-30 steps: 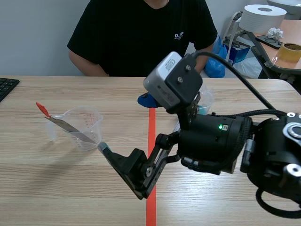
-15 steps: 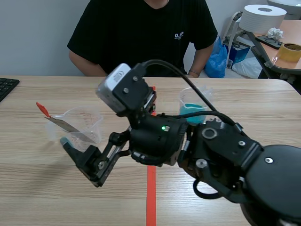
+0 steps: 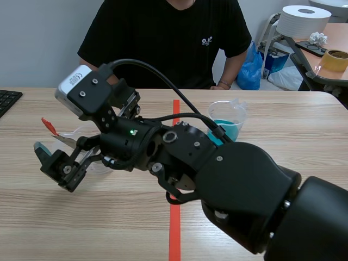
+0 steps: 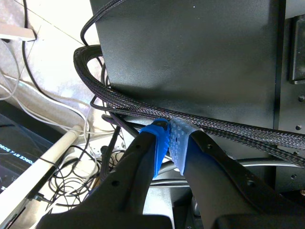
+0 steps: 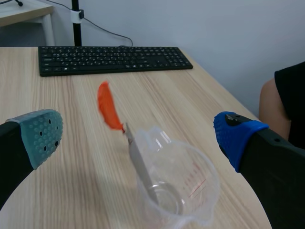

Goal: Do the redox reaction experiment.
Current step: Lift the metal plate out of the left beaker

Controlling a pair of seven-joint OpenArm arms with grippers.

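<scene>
The right gripper [image 5: 139,137] is spread wide, with a bumpy soft pad on each finger. A see-through plastic cup [image 5: 181,195] sits ahead, between them, on the wooden table [image 5: 71,105]. A flat metal strip [image 5: 136,157] with an orange tip leans inside it. The left gripper [image 4: 169,143] is pressed together, holding nothing. A moment ago the right arm was by the red line [image 3: 174,239] — now it has swung over to the cup.

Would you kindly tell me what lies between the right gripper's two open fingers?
In the right wrist view, a clear measuring cup stands ahead of the right gripper, between its fingers, holding an orange-tipped metal strip.
</scene>
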